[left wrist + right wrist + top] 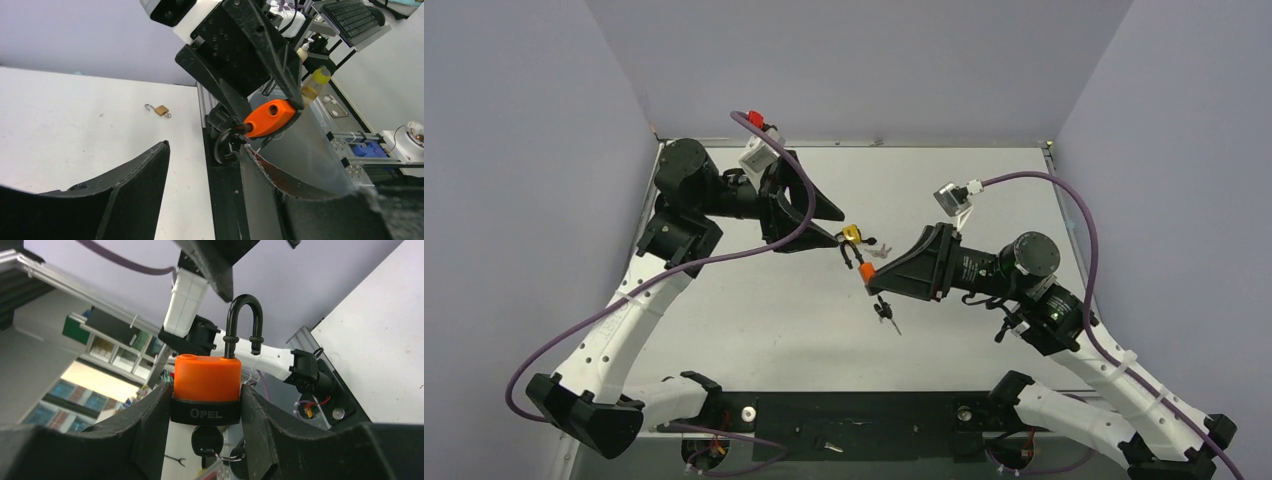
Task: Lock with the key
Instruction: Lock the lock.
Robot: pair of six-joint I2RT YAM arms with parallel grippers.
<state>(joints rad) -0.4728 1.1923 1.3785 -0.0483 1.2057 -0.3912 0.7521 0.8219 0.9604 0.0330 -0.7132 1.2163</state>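
The white table (754,320) carried both arms, which met above its middle. The left gripper (204,150) stood wide apart and held nothing; its two black fingers (125,200) framed the view towards the other arm.

The right gripper (871,282) was closed on the sides of an orange plastic-bodied padlock with a black base and a black shackle (206,377). One finger pressed each flank of the body. The shackle stood open, with its short leg out of the body, and pointed towards the left gripper.

A small brass padlock with a silver shackle (161,110) lay on the table, well apart from both grippers.

The key (207,440), small with a dark head on a thin metal ring, sat in the underside of the orange padlock. It lay in the gap between the right fingers and touched neither.
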